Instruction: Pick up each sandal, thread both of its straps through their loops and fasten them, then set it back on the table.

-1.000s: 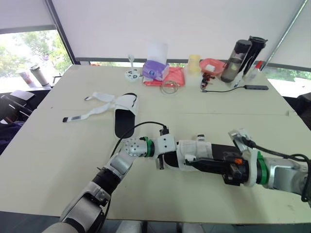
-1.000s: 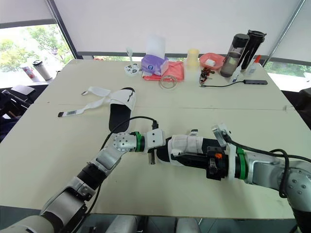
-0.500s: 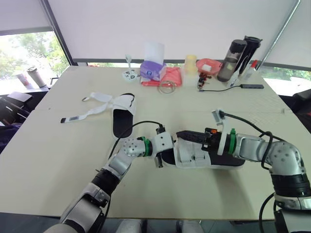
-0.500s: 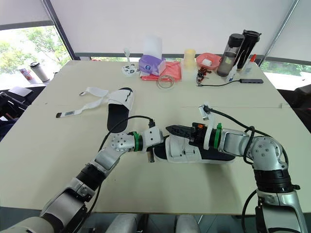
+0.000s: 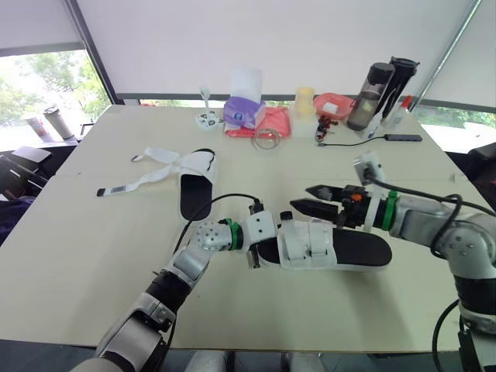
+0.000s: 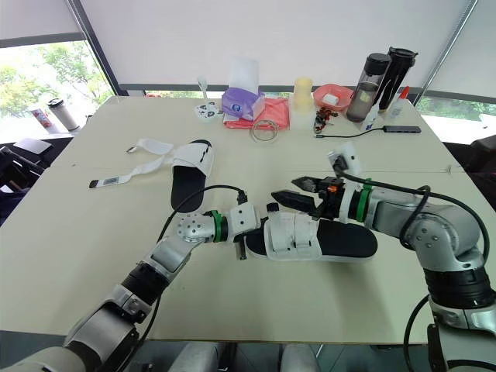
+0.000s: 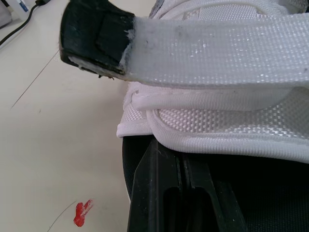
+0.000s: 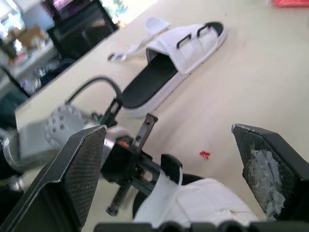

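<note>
The near sandal (image 5: 353,249), black-soled with two white straps (image 5: 306,243) closed across it, lies flat on the table (image 5: 93,248) in front of me. My left gripper (image 5: 258,246) is shut at its toe end; in the left wrist view the black fingers (image 7: 174,193) rest on the sole under a white strap (image 7: 217,48). My right gripper (image 5: 302,197) hovers open just above and behind the straps, its fingers (image 8: 82,169) wide apart and holding nothing. The second sandal (image 5: 195,184) lies further back on the left with its straps (image 5: 143,180) loose on the table.
Along the table's far edge stand a tissue box (image 5: 246,108), a red cloth (image 5: 275,122), a yellow cup (image 5: 304,101), a red bowl (image 5: 335,105) and two dark bottles (image 5: 380,89). A black cable (image 5: 364,142) runs across the far right.
My right gripper has opened, let go of the near sandal's strap and moved back off it. The sandal now rests flat, and my left gripper stays shut.
</note>
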`<state>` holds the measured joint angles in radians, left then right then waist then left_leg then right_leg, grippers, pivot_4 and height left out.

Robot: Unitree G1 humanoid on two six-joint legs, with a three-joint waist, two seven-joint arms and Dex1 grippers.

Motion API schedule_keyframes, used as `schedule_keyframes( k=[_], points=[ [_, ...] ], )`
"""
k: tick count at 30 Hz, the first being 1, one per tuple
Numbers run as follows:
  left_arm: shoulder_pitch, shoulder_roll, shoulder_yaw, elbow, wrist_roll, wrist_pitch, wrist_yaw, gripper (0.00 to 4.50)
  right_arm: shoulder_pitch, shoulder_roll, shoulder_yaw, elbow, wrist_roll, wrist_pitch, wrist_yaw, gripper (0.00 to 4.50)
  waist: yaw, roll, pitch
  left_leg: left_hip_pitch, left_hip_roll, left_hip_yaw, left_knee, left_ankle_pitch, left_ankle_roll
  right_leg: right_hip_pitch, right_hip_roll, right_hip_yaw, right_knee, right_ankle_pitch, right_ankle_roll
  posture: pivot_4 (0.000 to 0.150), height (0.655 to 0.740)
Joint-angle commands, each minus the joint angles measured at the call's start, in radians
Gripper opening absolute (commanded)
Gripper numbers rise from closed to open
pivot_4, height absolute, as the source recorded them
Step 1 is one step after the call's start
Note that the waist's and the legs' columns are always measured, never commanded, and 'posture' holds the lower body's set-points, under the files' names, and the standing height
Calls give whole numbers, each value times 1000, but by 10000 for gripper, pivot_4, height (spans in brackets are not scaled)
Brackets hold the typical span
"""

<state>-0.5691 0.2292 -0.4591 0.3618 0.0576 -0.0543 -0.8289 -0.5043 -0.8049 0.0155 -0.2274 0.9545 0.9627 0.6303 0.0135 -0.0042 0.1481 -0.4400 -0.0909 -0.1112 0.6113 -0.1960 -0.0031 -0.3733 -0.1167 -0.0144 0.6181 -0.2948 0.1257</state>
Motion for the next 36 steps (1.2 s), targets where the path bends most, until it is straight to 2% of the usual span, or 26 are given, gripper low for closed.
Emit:
schedule_keyframes(
  k=[1,9,10,13,17,19,23,30,36],
  points=[
    [36,24,-43,145,83,75,3,0,-48,-10,71,44,-112,-50,108,44492,2,0,0,0,0,0,0,0,0,0,0,0,0,0,0,1500,7400],
    [37,22,-36,147,80,80,10,0,-127,36,137,166,-221,-40,245,44492,1,0,0,0,-1,0,0,0,0,0,0,0,1,1,1,1500,7400],
    [39,23,-35,145,80,82,11,0,-134,45,134,175,-224,-35,254,42143,1,0,0,0,-1,0,0,0,0,0,0,0,1,1,1,1500,7400],
    [41,23,-33,141,79,85,14,0,-146,58,134,187,-237,-22,283,32301,1,0,0,0,-1,0,0,0,0,0,0,0,1,1,2,1500,7400],
    [47,23,-30,134,77,90,17,0,-154,62,140,186,-252,-1,319,12601,1,0,0,1,-1,0,0,0,0,0,0,0,1,1,2,1500,7400],
    [47,23,-30,135,76,91,18,0,-156,64,135,185,-253,11,328,510,1,0,0,1,-1,0,0,0,0,0,0,0,1,1,2,1500,7400],
    [45,24,-31,136,76,88,17,0,-149,54,93,160,-222,49,347,510,1,0,0,1,-1,0,0,0,0,0,0,0,1,1,2,1500,7400],
    [38,30,-35,144,83,78,12,0,-88,40,-95,66,-71,93,388,510,1,0,0,1,-1,-1,1,0,0,0,0,0,1,2,4,1500,7400],
    [32,32,-39,152,85,72,5,0,-49,82,-189,8,14,135,304,510,1,0,0,1,-1,0,1,0,0,0,0,1,1,1,2,1500,7400]
  ],
)
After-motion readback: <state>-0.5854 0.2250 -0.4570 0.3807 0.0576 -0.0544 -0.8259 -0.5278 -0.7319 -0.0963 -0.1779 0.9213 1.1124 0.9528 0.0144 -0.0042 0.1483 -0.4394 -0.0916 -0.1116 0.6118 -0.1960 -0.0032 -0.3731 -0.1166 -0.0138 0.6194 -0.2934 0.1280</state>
